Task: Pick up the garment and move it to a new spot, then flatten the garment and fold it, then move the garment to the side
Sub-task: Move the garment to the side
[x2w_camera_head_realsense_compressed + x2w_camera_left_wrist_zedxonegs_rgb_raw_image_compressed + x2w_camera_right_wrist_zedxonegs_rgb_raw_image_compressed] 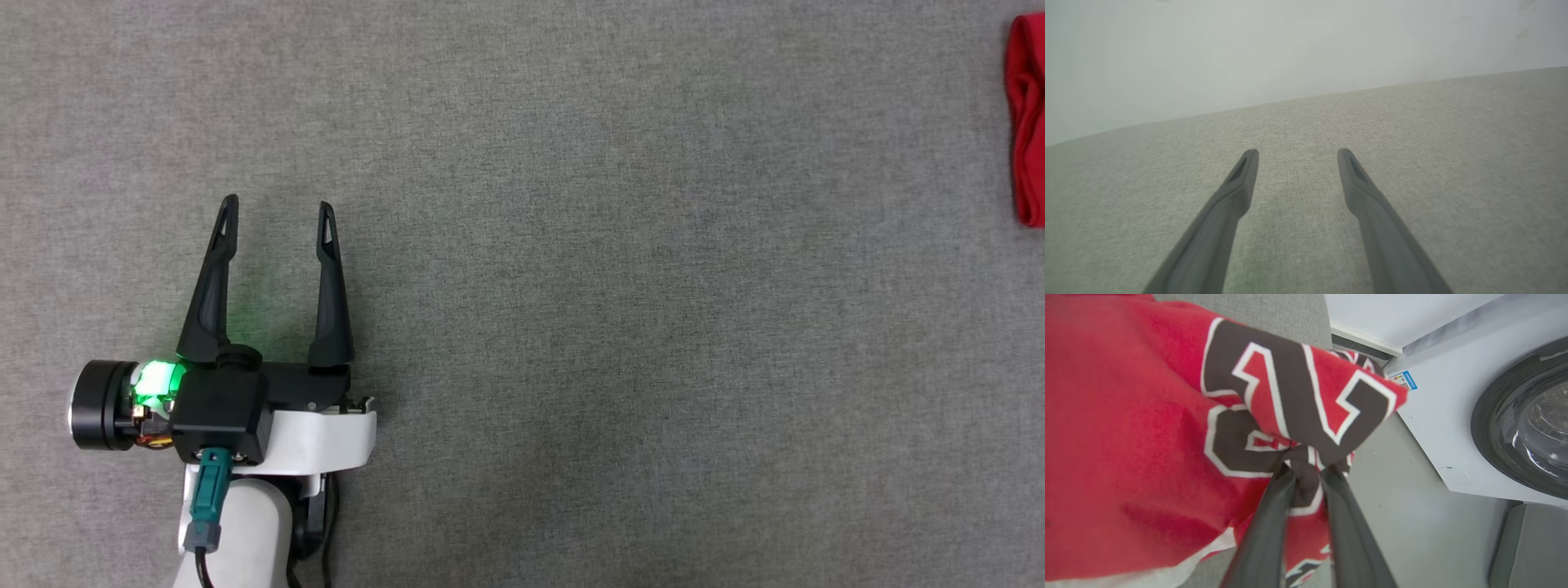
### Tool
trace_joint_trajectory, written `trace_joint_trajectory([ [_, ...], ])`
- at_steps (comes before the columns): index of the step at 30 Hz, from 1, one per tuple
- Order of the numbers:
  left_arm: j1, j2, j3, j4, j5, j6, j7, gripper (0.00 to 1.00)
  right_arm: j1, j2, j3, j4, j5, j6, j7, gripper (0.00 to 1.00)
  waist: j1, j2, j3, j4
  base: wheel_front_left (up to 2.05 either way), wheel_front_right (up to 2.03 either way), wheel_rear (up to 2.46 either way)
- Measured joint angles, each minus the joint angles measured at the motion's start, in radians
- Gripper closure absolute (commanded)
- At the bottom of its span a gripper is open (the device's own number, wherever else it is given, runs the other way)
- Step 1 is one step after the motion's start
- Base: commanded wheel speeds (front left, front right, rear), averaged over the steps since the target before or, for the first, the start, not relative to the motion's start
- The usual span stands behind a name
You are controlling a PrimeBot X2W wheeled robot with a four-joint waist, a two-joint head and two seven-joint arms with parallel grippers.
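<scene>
Right wrist view, close up: right tool (1309,472) pinched shut on bunched red knit garment (1147,457), black numerals edged white. Beyond, smooth white washing machine (1445,428), round glass door. Head view: left tool (278,202) spread wide over grey woven counter (612,327); garment's red edge far right.

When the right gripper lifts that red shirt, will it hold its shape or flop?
Probably floppy: the red shirt bunches and creases where the right gripper pinches it. It would likely drape and sag from that one pinch. It looks light: thin cloth folding over itself.
</scene>
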Motion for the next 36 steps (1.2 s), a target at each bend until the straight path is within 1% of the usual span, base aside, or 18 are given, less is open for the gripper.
trace_joint_trajectory([
  [1, 0.0, 0.001, 0.0, 0.0, 0.0, 0.004, 0.0, 0.0, -0.002, 0.011, -0.005, 0.012, -0.001, 0.0, -0.003, 0.77, 0.0, 0.0, -0.003, 0.0, 0.0, 0.0, 0.0],
  [2, 0.0, 0.002, 0.001, -0.001, 0.0, 0.007, 0.0, 0.0, -0.002, 0.023, -0.008, 0.024, -0.005, 0.0, -0.004, 0.52, 0.0, 0.0, -0.007, 0.0, 0.0, 0.0, 0.0],
  [3, 0.001, 0.002, 0.001, 0.0, -0.003, 0.009, 0.0, 0.0, -0.002, 0.034, -0.01, 0.035, -0.012, 0.0, -0.007, 0.0, -0.0001, 0.0, -0.013, -0.001, 0.0, 0.0, 0.0],
  [6, 0.01, 0.004, 0.006, 0.008, -0.012, 0.016, 0.0, 0.0, -0.002, 0.061, -0.015, 0.048, -0.051, 0.0, -0.049, 0.0, -0.0001, 0.0, -0.039, -0.006, 0.0, 0.0, 0.0],
  [11, 0.054, 0.004, 0.013, 0.023, -0.029, 0.03, 0.0, 0.0, -0.001, 0.104, -0.051, 0.062, -0.109, 0.0, -0.159, 0.0, -0.0001, 0.0, -0.108, -0.014, 0.0, 0.0, 0.0],
  [13, 0.076, 0.004, 0.018, 0.026, -0.037, 0.032, 0.0, 0.0, 0.004, 0.122, -0.056, 0.048, -0.136, 0.0, -0.202, 0.0, -0.0002, 0.0, -0.142, -0.017, 0.0, 0.0, 0.0],
  [17, 0.123, 0.002, 0.025, 0.035, -0.052, 0.034, 0.0, 0.0, 0.032, 0.169, -0.098, -0.003, -0.139, 0.0, -0.288, 0.0, -0.0002, 0.0, -0.212, -0.021, 0.0, 0.0, 0.0],
  [22, 0.173, -0.005, 0.033, 0.048, -0.066, 0.034, 0.0, 0.0, 0.101, 0.218, -0.139, -0.115, -0.138, 0.0, -0.369, 0.0, -0.0003, 0.0, -0.292, -0.019, 0.0, 0.0, 0.0],
  [27, 0.205, -0.014, 0.034, 0.067, -0.076, 0.028, 0.0, 0.0, 0.199, 0.28, -0.195, -0.269, -0.134, 0.0, -0.435, 0.0, -0.0003, 0.0, -0.357, -0.006, 0.0, 0.0, 0.0],
  [30, 0.225, -0.016, 0.037, 0.08, -0.079, 0.024, 0.0, 0.0, 0.269, 0.339, -0.244, -0.377, -0.155, 0.0, -0.469, 0.0, -0.0004, 0.0, -0.391, 0.006, 0.0, 0.0, 0.0],
  [36, 0.258, -0.022, 0.042, 0.1, -0.083, 0.016, 0.0, 0.0, 0.455, 0.492, -0.323, -0.576, -0.218, 0.0, -0.499, 0.0, -0.0004, 0.0, -0.452, 0.031, 0.0, 0.0, 0.0],
])
